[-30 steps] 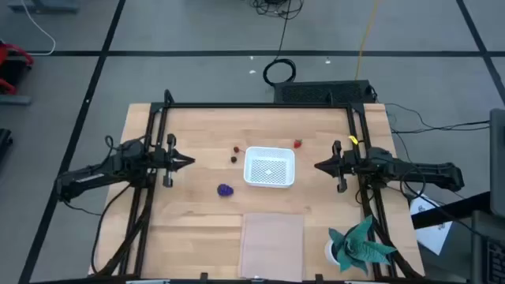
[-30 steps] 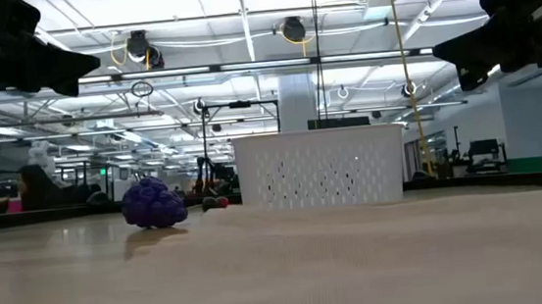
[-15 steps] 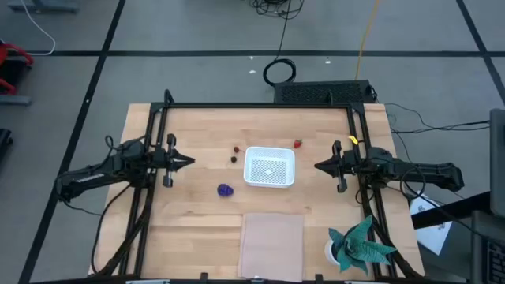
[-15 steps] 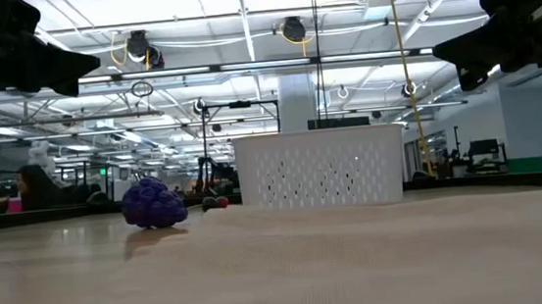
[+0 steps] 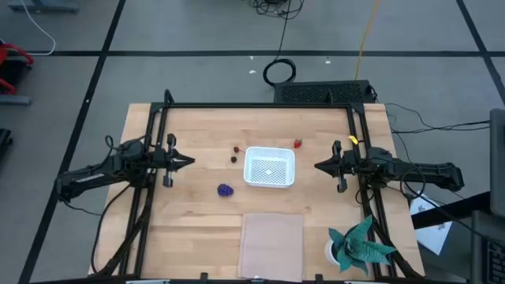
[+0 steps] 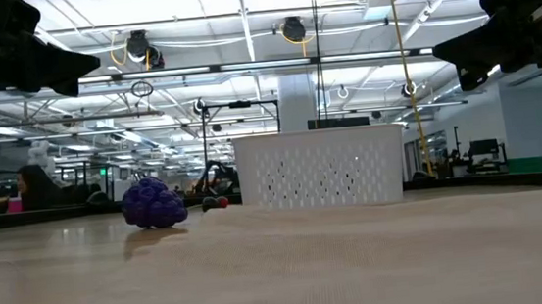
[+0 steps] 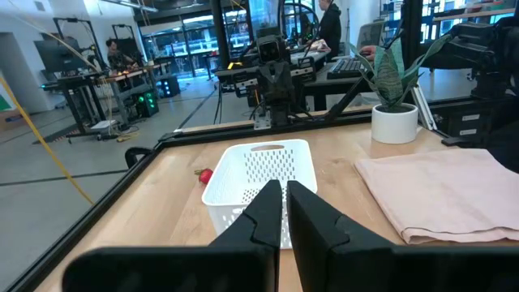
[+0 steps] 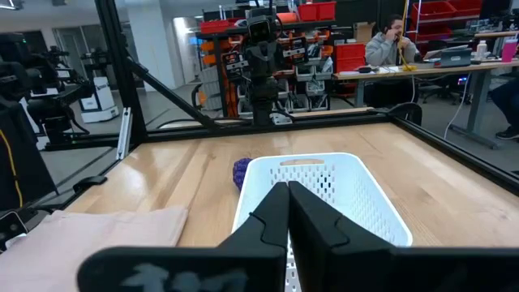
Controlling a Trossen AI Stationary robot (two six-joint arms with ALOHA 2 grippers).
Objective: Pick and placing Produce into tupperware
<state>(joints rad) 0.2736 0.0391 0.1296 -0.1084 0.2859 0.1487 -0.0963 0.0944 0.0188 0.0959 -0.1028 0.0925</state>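
While nothing held, both arms' fingers [image 7: 284,212] together.

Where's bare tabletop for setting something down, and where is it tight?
Free: the far strip beyond the tupperware, and the near left corner beside the pale sheet. Tight: left of the tupperware, where two small berries and the purple bunch lie; the strawberry sits off its far right corner.
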